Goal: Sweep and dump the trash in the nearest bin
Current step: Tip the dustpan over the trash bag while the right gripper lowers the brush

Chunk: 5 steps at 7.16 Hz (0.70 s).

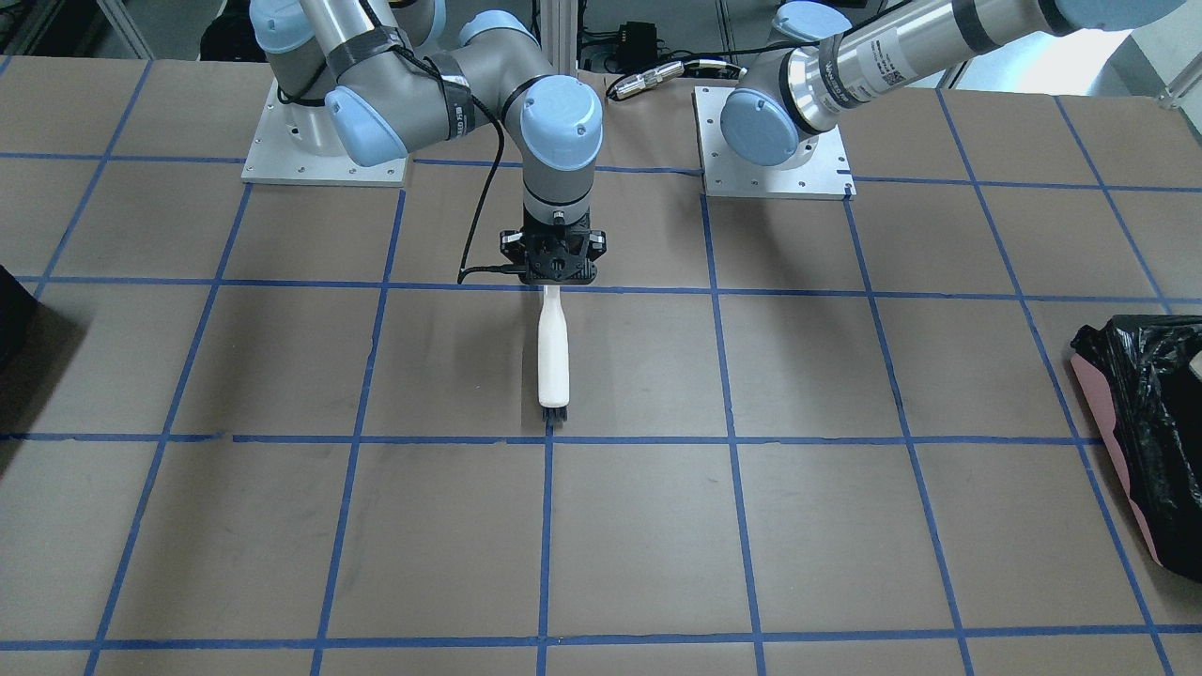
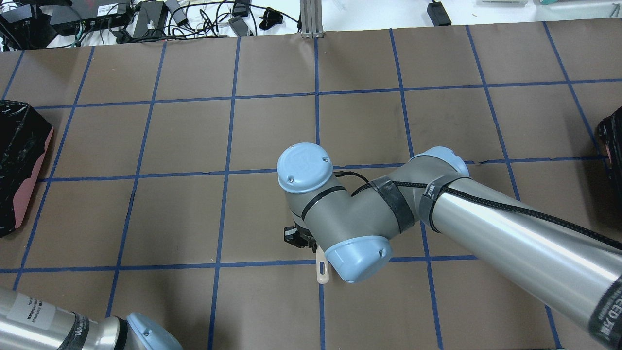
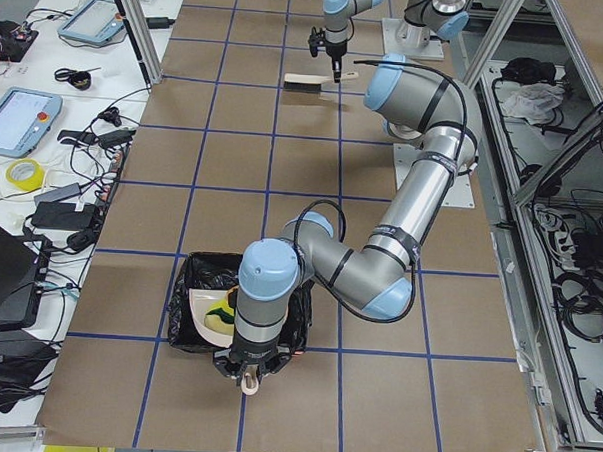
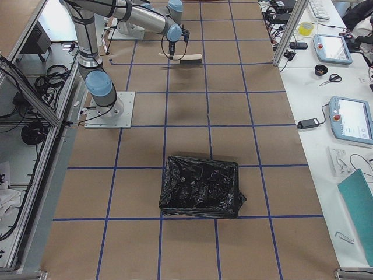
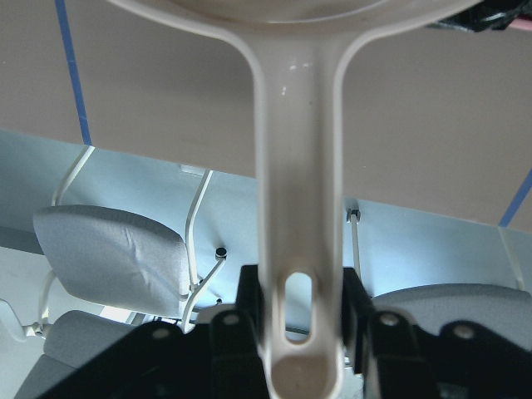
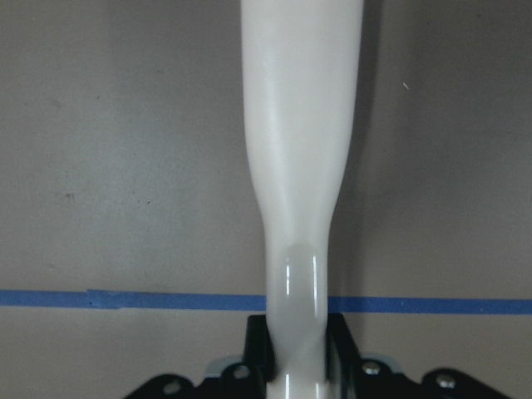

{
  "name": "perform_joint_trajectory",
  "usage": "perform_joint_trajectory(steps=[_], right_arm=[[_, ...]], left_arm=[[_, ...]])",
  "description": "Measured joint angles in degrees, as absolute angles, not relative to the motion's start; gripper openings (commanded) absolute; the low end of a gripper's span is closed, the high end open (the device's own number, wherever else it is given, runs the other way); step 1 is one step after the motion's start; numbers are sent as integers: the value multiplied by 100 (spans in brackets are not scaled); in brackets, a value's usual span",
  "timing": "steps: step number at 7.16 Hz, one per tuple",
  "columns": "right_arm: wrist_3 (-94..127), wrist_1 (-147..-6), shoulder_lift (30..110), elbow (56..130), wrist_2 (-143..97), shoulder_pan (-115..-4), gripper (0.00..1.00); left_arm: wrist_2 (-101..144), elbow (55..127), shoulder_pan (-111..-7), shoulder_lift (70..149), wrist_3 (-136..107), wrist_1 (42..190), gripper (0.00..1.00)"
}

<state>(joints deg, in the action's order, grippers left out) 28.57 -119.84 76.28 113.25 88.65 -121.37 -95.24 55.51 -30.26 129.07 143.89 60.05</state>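
**Dustpan tipped at the left-end bin, brush parked mid-table**

No writing here is readable: the sticker (image 1: 878, 61) on the left arm's tube carries print and a square code, both too small to make out.

The left gripper (image 5: 301, 314) is clamped on the handle of the one cream dustpan (image 3: 205, 310). The pan sits tilted in the mouth of the bin (image 1: 1117, 451), which is pink-sided, lined with a black bag, and stands at the table's (image 1: 282, 526) left-end edge. The trash (image 3: 218, 316) lies on the pan as a yellow lump with some green. I can't separate further pieces, and the arm's wrist blocks part of the bin.

The right gripper (image 6: 299, 337) is closed around the handle of the single white brush (image 1: 553, 352), near the table's middle on the blue tape grid.

A second bag-lined bin (image 4: 201, 186) stands at the right-end edge. There are two arms and two bins.
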Motion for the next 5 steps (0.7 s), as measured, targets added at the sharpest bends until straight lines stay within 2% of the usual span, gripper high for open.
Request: perform_joint_trajectory(steps=[2, 4, 5], right_arm=[[2843, -12030, 7616, 11326, 8896, -12137, 43], [2839, -12147, 7517, 11325, 8902, -12138, 48], [2839, -12182, 7465, 11320, 8903, -12138, 59]], left_arm=[[-9720, 5611, -3190, 12836, 14951, 5678, 0], [-9791, 5604, -3306, 12783, 15121, 5440, 0], [-9795, 5602, -3346, 12764, 15164, 5274, 0]])
